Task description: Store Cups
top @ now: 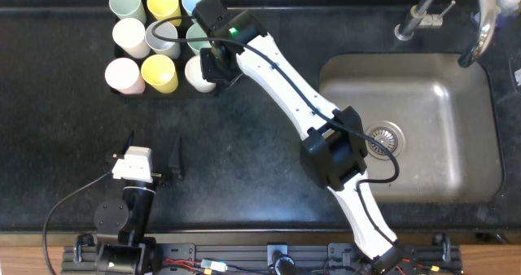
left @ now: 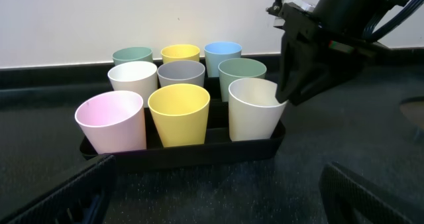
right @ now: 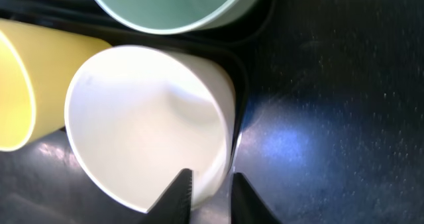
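We see a black worktop with a steel sink set in its right part and a tap at the far edge behind it. At the far left corner of the worktop stands a black tray, and in it nine cups stand upright in three rows of three, close beside one another.

In the far row we see a pale green cup, a yellow cup and a blue cup. In the middle row are a white cup, a grey cup and a sage green cup. In the near row are a pink cup, a second yellow cup and a cream cup. The cream cup is in the tray's near corner, on the side of the sink.

The right arm stretches from the near edge of the worktop across the middle to the tray. The right gripper is at the rim of the cream cup. One finger is inside the cup and the other is outside, and the pincer is opening and letting go of the cup wall between them.

The left gripper is low over the worktop near its near left corner, well apart from the tray and pointed at it. Its pincer is spread wide and holds nothing.
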### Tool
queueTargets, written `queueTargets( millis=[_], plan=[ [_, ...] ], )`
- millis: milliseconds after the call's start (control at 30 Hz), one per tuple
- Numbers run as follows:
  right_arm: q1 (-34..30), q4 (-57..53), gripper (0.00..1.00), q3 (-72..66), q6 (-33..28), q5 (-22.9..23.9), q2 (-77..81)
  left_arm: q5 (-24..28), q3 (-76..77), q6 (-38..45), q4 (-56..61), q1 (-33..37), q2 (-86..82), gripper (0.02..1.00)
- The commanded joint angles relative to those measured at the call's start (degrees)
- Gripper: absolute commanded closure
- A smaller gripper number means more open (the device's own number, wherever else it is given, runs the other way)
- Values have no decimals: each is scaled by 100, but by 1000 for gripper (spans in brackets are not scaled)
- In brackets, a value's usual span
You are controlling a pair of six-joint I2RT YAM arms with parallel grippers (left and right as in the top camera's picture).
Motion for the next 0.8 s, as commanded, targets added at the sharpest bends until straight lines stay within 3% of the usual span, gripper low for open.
queueTargets(
  millis=[33, 333, 600, 800],
  plan=[
    [35, 39, 669, 214, -17, -11, 13, -9, -7, 109, -15, 42, -63, 18],
    [-136, 553, 386, 216, -151, -310, -463, -9, -7, 107, -15, 42, -63, 18],
    [-820, 341, 5, -195, -1189, -197, -1919, -9, -7, 109, -17, 42, -63, 18],
    [-1840, 824, 3, -2503, -2396, -177, -4135, -9, -7, 109, -17, 42, -63, 18]
  ],
)
